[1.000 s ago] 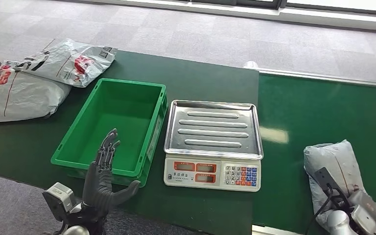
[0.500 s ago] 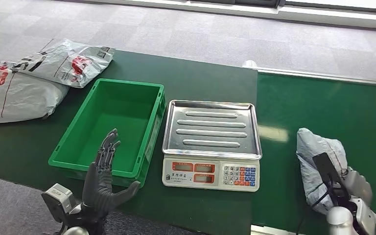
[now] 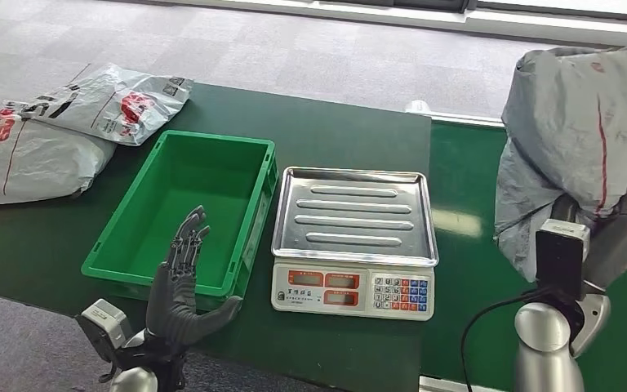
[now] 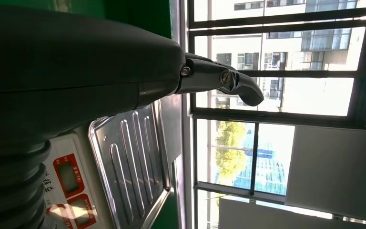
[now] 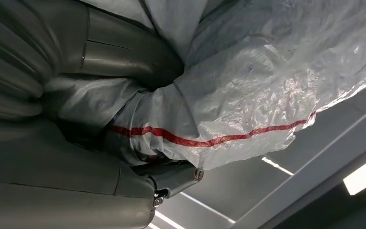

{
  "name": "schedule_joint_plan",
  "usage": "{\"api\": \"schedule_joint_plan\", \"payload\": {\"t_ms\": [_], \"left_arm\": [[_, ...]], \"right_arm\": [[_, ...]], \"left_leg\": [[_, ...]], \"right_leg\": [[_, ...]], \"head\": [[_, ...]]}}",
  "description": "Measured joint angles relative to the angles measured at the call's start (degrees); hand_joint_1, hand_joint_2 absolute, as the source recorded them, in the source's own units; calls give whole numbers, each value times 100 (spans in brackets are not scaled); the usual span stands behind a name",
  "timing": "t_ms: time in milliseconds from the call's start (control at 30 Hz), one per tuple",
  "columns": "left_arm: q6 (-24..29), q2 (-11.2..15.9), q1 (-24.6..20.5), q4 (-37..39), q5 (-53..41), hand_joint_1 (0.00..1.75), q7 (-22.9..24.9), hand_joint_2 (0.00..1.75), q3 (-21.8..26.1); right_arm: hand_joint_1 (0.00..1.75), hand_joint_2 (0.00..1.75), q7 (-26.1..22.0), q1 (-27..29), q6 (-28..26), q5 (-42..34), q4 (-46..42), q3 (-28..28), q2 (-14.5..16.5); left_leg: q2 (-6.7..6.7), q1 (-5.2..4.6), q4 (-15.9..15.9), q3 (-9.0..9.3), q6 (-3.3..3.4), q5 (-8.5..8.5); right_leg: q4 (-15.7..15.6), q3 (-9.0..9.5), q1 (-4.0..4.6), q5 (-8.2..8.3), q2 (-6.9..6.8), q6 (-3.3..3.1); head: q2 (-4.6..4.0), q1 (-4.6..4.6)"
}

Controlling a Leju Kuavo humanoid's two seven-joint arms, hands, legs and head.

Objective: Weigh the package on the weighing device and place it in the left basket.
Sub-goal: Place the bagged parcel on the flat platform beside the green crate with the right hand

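one held package (image 3: 567, 139), two spare bags (image 3: 57, 131), one basket (image 3: 122, 261)

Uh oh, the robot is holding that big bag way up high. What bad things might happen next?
The grey package stands tall above the right hand, which grips only its lower end, so it might flop over or slip out. It also looks bulky next to the scale's steel tray, so it may hang over an edge and give a wrong weight.

I read this as a parcel-sorting station: green table (image 3: 351, 131), price scale (image 3: 353, 241), green crate (image 3: 188, 212), courier bags (image 3: 65, 122), office carpet.
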Motion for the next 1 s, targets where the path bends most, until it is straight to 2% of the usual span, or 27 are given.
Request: {"api": "schedule_joint_plan", "payload": {"t_ms": [67,133,200,267,433,533,667,700,733,800,833,867,1000], "left_arm": [[-37,1,-82,77,12,0,-34,175,-19],[-130,2,-227,189,29,0,-73,175,-26],[-253,1,-429,318,36,0,-99,175,-41],[-337,-4,-610,440,36,0,-109,175,-61],[-432,-25,-863,632,-21,0,1,175,-67],[-427,-29,-925,663,-38,0,76,175,-62],[-408,-10,-925,665,-38,0,112,175,-48],[-404,-4,-924,665,-38,0,113,175,-46],[-399,1,-923,665,-38,0,113,175,-46],[-373,7,-923,666,-38,0,111,175,-45],[-350,12,-920,667,-38,0,107,175,-43],[-324,19,-916,667,-38,0,99,175,-38],[-240,52,-862,664,-37,0,54,175,-8]], "right_arm": [[175,175,151,-165,403,26,-69,241,1],[175,175,499,-489,1276,286,20,609,-1],[175,175,827,-933,2377,634,321,1095,-1],[175,175,958,-1315,3061,842,737,1543,10],[175,175,1098,-2245,3647,1168,2227,2396,150],[175,175,1199,-2658,3600,1310,3201,2780,333],[174,175,1231,-2897,3463,1385,4075,3052,490],[161,175,1228,-2934,3448,1385,4202,3082,509],[129,175,1224,-2971,3437,1385,4311,3106,522],[42,175,1204,-3028,3447,1380,4470,3140,534],[11,175,1179,-3048,3479,1369,4534,3148,538],[0,175,1143,-3062,3522,1351,4591,3152,540],[0,175,779,-3092,3746,1047,4795,3157,544]], "left_leg": [[2,0,-1,-12,-1,2],[22,0,-2,-32,-4,2],[56,0,-2,-18,-5,5],[55,0,-1,2,-3,24],[-1,9,0,-25,-13,59],[-2,9,0,-25,-13,59],[-22,9,0,-37,-13,59],[-22,9,0,-38,-13,59],[-20,9,0,-39,-13,58],[-18,8,0,-38,-13,57],[-17,8,0,-38,-12,57],[-17,8,0,-38,-12,57],[-15,8,0,-35,-12,56]], "right_leg": [[0,1,-1,4,-1,-3],[0,-3,-1,13,15,-9],[0,-7,0,25,45,-11],[0,-12,1,39,45,-8],[5,-25,9,52,0,-9],[5,-27,9,51,0,-10],[5,-33,9,49,-16,-11],[5,-34,8,49,-16,-12],[5,-35,8,49,-14,-12],[5,-36,8,49,-11,-12],[4,-36,7,49,-11,-12],[4,-36,7,49,-11,-11],[4,-37,8,50,-9,-12]], "head": [[0,1],[0,1],[0,-1],[0,-1],[0,0],[0,0],[0,0],[0,0],[0,0],[0,0],[0,0],[0,0],[0,0]]}}
